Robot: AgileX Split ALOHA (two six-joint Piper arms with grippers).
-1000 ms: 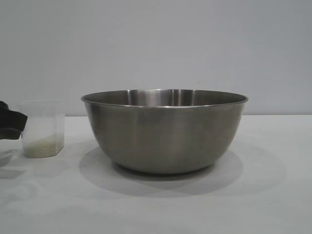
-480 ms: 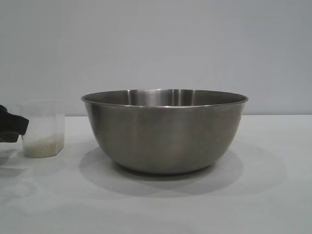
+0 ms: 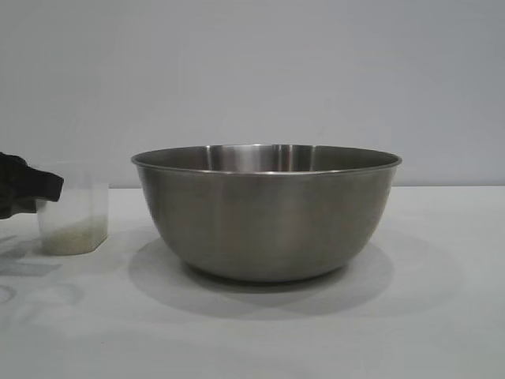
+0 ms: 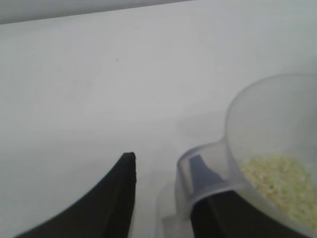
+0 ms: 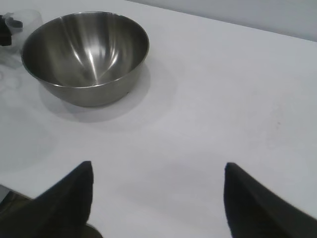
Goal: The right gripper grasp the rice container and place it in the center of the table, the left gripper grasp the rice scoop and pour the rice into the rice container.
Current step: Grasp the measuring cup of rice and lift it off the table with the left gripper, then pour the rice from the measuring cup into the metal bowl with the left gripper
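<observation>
The rice container, a large steel bowl [image 3: 267,213], stands in the middle of the white table [image 3: 442,316]; it also shows in the right wrist view [image 5: 84,54]. The rice scoop, a clear plastic cup [image 3: 72,209], stands left of the bowl with rice [image 3: 72,234] in its bottom. My left gripper [image 3: 31,189] is at the scoop's left side. In the left wrist view my left gripper [image 4: 163,163] is open. One finger shows through the scoop's handle [image 4: 198,171]; the other stands apart from it. The rice [image 4: 277,183] lies inside the scoop. My right gripper [image 5: 158,166] is open and empty, far from the bowl.
A plain grey wall stands behind the table. The bowl's shadow spreads on the table around it. The right arm is outside the exterior view. In the right wrist view the table's near edge [image 5: 10,191] shows beside my gripper.
My left gripper has moved right, up to and partly over the scoop's left side. The scoop has shifted slightly right. The bowl has not moved.
</observation>
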